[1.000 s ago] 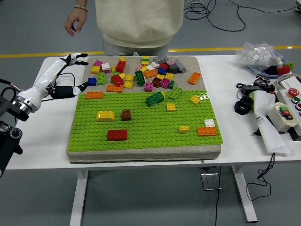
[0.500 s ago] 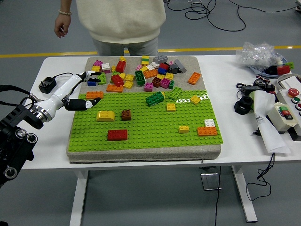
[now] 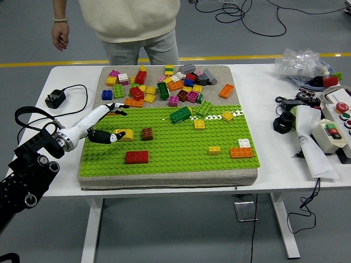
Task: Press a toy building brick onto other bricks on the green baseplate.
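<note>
So far: nothing picked up and nothing pressed, judging by how things lie.
Near edge: red brick (image 3: 136,157) seated alone on the green baseplate (image 3: 175,150), close to its front left; orange brick (image 3: 241,153) with a white one on it at front right, small yellow brick (image 3: 214,150) just beside.
Left hand (image 3: 107,125): in over the baseplate's left edge, fingers spread and loosely extended, holding nothing; thumb low, its tip at or just short of the yellow curved brick (image 3: 125,135); contact hard to judge from this view.
Right hand: not in view.
Likely target: yellow curved brick, lying on the plate between thumb and fingers; a guess from the hand's placement only.
Middle of plate: brown brick (image 3: 147,133) just right of the yellow one; another yellow brick (image 3: 199,124) further right; dark green brick (image 3: 180,114) tilted, seemingly loose.
Far strip: loose heap of mixed bricks (image 3: 164,85) on the bare grey pad beyond the green area, none joined to the plate.
Beyond the table: person (image 3: 129,24) standing at the far side, one arm hanging, hands off the table.
Still to do: close on a brick, lift it, carry it over seated bricks, press down.
Stage: reach, before any grasp.
</note>
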You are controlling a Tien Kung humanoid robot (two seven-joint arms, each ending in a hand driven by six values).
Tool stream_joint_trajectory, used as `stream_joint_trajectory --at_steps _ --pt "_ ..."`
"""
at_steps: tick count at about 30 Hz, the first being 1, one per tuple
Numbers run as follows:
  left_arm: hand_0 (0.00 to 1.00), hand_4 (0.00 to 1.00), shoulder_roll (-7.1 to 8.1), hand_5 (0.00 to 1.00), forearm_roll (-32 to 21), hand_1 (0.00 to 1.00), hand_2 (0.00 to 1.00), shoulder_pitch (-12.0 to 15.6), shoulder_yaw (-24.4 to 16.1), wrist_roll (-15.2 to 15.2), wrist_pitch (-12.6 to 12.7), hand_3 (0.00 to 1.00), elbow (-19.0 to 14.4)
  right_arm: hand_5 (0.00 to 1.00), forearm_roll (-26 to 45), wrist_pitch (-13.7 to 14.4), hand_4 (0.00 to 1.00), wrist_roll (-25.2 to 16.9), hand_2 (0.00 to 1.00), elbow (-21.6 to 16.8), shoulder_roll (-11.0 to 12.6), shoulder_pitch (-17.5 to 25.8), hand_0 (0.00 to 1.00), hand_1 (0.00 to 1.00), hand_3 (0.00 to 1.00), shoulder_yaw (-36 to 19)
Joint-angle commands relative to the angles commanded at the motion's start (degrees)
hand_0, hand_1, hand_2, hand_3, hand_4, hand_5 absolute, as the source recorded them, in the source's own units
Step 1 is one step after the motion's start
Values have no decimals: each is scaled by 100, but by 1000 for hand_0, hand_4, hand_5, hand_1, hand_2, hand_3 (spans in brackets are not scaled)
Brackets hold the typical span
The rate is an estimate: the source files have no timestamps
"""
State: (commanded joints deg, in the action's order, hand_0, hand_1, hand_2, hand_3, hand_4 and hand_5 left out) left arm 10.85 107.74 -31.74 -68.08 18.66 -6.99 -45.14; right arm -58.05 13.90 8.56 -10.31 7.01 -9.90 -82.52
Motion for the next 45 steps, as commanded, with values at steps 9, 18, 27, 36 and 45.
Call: stream_joint_trajectory --at_steps 9,18,27,36,45 --pt "973 715 -37 23 304 864 810 -364 337 154 204 860 688 666 -10 4 998 6 755 0 2 0 802 731 739 31" --pt "978 721 -163 15 657 873 822 -545 450 106 299 866 1038 665 -21 5 998 -1 755 0 2 -10 802 731 740 52" --pt "980 724 -247 12 1007 872 822 -707 494 45 416 865 1319 666 -32 6 998 -9 755 0 4 -22 802 730 739 76" --pt "975 727 -289 13 1191 869 815 -815 540 6 493 863 1502 666 -34 1 998 -20 755 0 10 -19 802 731 739 76" --pt "960 724 -302 11 1181 859 795 -857 582 -18 512 847 1558 666 -28 -3 998 -36 755 0 8 -30 802 731 739 57"
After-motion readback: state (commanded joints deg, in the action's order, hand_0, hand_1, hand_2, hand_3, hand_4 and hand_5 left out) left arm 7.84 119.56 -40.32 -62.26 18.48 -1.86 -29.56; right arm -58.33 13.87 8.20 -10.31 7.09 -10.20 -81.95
